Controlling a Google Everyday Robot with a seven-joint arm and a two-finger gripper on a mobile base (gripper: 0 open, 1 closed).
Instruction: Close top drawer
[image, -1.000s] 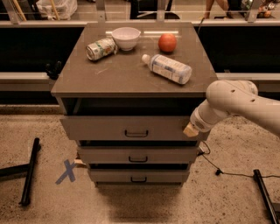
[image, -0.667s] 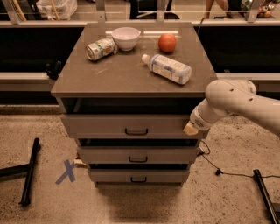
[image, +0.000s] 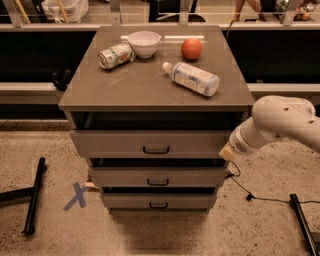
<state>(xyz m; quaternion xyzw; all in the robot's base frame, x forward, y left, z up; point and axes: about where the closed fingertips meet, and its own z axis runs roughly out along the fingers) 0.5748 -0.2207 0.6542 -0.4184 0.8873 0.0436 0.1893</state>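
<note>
Top drawer (image: 115, 142) stands partly pulled out under the table (image: 140, 87), gripper (image: 226, 152) at its front panel's right edge, jaws' state cannot tell; judged best: push level and straight, nearer the handle (image: 156, 149), to avoid racking.

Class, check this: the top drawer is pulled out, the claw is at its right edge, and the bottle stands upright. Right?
No. In the camera view the bottle lies on its side; the top drawer is out, the claw at its right edge.
</note>
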